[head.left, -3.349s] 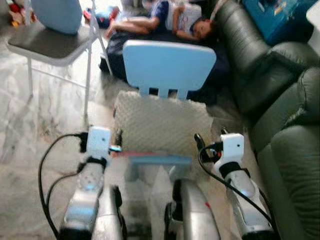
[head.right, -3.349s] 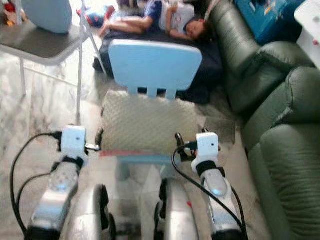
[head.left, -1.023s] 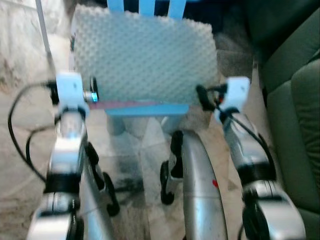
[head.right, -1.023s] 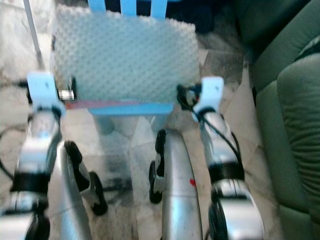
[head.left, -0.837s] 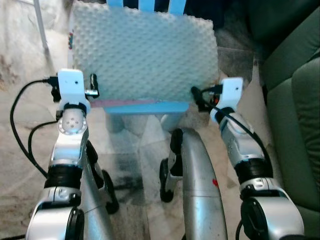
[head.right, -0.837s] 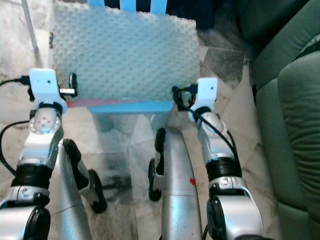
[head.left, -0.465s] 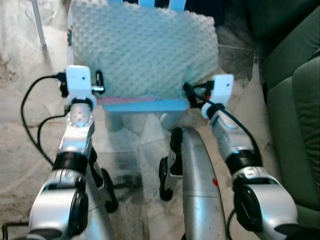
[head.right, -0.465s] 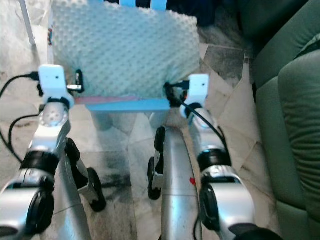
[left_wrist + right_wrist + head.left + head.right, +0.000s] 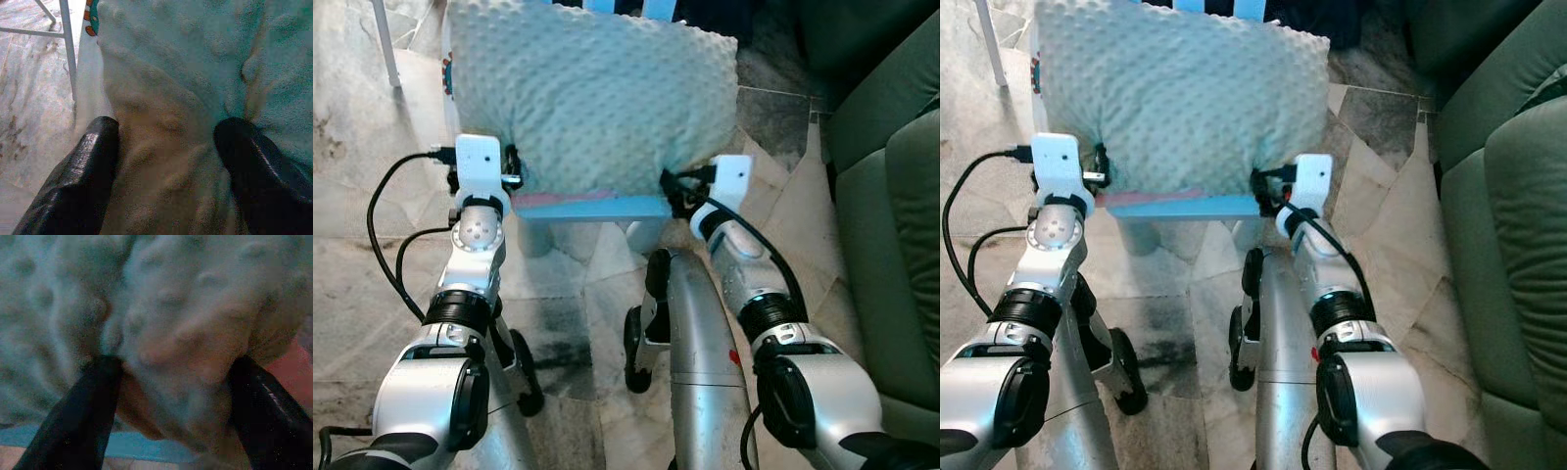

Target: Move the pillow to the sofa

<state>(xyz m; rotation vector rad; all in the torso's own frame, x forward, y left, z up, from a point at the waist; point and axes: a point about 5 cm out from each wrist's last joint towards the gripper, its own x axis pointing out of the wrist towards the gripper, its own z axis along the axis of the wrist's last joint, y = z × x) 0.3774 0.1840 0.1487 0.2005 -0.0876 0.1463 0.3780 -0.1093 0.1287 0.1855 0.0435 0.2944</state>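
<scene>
A pale mint, bumpy pillow point(image 9: 592, 98) lies on the seat of a small light-blue chair point(image 9: 597, 206) right in front of me. My left gripper point(image 9: 514, 174) presses into the pillow's near left corner, and my right gripper point(image 9: 674, 191) pushes into its near right corner. The pillow bulges up between the two. In the left wrist view the left gripper point(image 9: 171, 161) is open, with pillow fabric between its black fingers point(image 9: 88, 171). The right gripper point(image 9: 171, 401) is likewise open, and a fold of the pillow sits between its fingers point(image 9: 88, 406).
A dark green sofa point(image 9: 891, 196) runs along my right side, close to the chair. A metal leg of a folding chair point(image 9: 386, 39) stands at the far left on the marble floor point(image 9: 372, 147). My own silver legs point(image 9: 695, 343) stand below the chair.
Both grippers have moved inward against the pillow's sides. The pillow is squeezed narrower and bulges higher. The head camera has tilted down toward the chair since the earliest frame.
</scene>
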